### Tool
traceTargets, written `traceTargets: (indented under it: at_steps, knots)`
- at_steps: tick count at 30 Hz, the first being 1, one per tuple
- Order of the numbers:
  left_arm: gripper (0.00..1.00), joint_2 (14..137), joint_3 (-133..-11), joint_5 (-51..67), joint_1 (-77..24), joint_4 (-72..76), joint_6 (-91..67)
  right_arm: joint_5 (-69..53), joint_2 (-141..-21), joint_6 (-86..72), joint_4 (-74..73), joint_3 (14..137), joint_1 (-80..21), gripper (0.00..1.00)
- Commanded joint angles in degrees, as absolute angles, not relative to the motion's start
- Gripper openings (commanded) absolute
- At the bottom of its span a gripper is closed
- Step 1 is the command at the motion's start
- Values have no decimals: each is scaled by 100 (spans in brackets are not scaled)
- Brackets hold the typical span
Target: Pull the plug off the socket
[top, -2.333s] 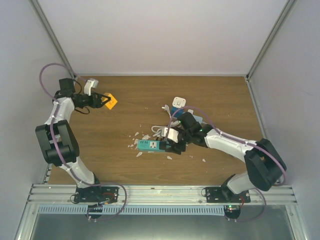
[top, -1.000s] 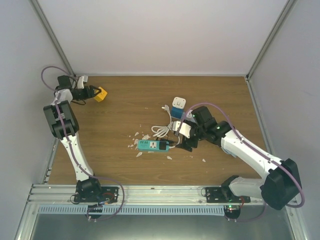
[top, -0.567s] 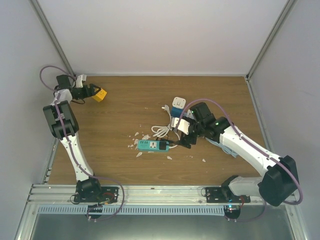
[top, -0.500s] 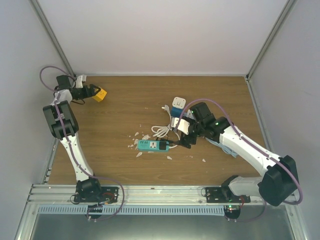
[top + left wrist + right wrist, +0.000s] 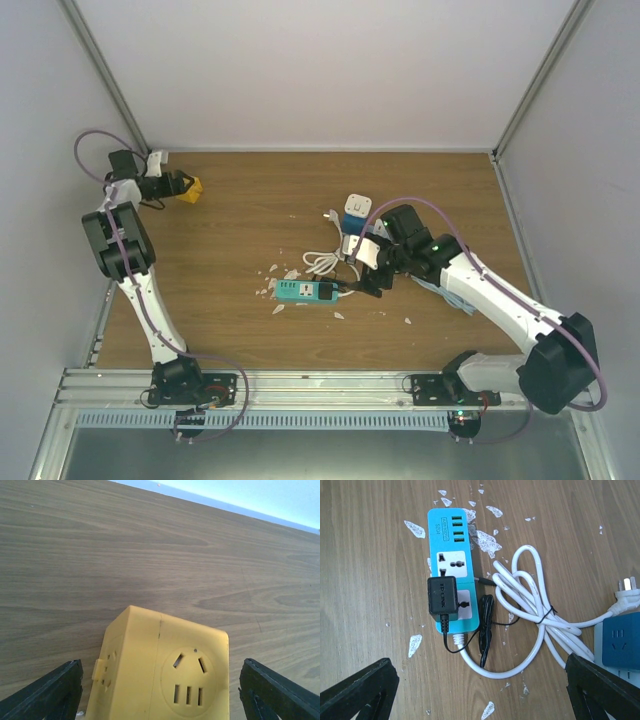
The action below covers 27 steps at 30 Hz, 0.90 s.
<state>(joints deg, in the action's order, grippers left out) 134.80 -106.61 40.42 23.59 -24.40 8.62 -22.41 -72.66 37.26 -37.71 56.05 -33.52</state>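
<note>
Wood-grain table [image 5: 230, 300] fills the walled cell, dotted with white flecks [image 5: 415, 529] around the work. Nearest the bases lies the teal power strip [image 5: 452, 562], flat on the wood, with the black adapter [image 5: 441, 595] seated in its lower socket and its thin lead curling off the near end. The right gripper [image 5: 480, 666] hovers over this with jaws spread wide, grasping nothing. Just beyond, the white cable [image 5: 535, 611] lies bundled against the strip, a blue socket cube [image 5: 620, 645] past it.

At the far left corner the left gripper [image 5: 161, 664] is also released, its fingers straddling a yellow socket cube [image 5: 165, 650].

Nothing pins the strip, so I judge a pull may lift or drag it with the adapter. A careless closing could also catch the lead or the cable.
</note>
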Motion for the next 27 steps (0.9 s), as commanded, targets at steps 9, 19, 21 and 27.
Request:
traceTargets:
  at_steps: [9,19,21,27]
  knots:
    - [90,11946,-9679,3992,2410,-2025,1804,-2467,-7018,3969,-3559,5264,-3324,92]
    - [95,10384,-8514,4508,2212,-2821,3708,-2849,-7242,4271,-3024,4941,-3324,90]
    - [97,9995,-8226,4701,2141,-3092,4259,-2958,-7318,4271,-2932,4914,-3322,89]
    - [97,9020,-7401,5125,1672,-4192,5954,-3232,-7532,4125,-2495,4761,-3350,87]
